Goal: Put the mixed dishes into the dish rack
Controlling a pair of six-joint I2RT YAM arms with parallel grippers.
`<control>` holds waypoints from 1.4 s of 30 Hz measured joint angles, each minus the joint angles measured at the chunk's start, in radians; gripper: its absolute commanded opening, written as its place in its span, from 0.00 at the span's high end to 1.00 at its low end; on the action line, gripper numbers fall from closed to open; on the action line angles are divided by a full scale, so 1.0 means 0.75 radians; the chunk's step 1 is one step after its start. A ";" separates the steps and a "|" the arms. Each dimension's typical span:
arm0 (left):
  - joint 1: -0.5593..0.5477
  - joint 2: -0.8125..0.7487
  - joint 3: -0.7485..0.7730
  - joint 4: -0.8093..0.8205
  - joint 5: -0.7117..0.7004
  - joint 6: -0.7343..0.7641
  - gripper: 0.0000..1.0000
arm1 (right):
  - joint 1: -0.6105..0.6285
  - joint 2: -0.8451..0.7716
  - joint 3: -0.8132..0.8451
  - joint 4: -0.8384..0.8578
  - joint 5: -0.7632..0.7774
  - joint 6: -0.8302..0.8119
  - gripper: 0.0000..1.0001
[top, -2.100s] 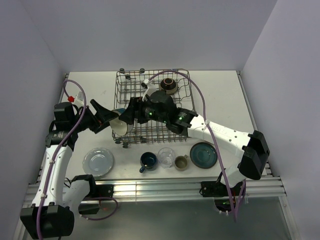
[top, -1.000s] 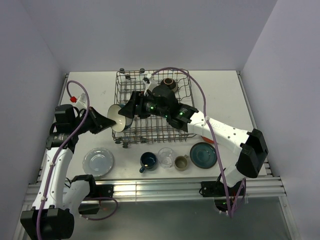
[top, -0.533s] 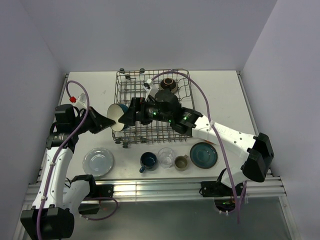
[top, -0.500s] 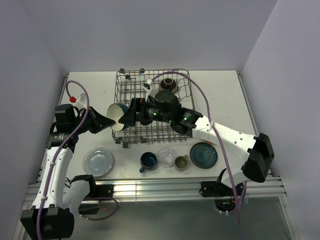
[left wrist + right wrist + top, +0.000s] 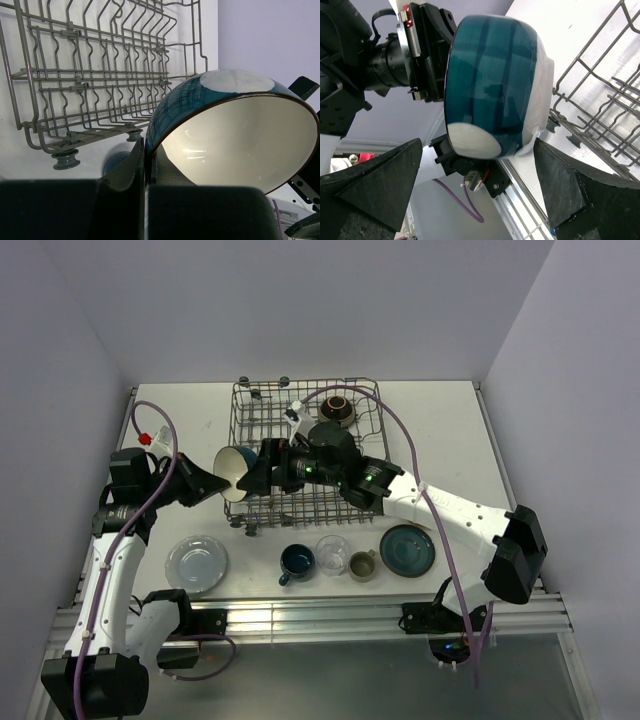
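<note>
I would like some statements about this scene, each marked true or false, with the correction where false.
1. The left gripper pinches the rim of the bowl. True.
2. The rack holds nothing. False: a brown bowl sits in its far right part.
3. The right gripper is shut on the bowl. False: its jaws stand open, the bowl between them.
4. The glass stands between the mug and the cup. True.
5. The teal plate lies in the rack. False: it lies on the table.
</note>
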 measured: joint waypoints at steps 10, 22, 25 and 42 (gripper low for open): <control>0.016 0.000 0.000 0.003 -0.010 -0.018 1.00 | 0.000 0.079 0.071 -0.010 0.014 0.000 0.09; 0.020 0.001 0.000 0.012 -0.015 -0.021 1.00 | 0.001 0.090 0.075 -0.012 0.058 -0.006 0.09; 0.020 0.001 0.000 0.011 -0.015 -0.021 1.00 | 0.007 0.090 0.076 -0.013 0.081 -0.018 0.09; 0.009 0.001 -0.001 0.004 0.020 -0.022 1.00 | 0.018 0.106 0.097 -0.045 0.204 -0.124 0.15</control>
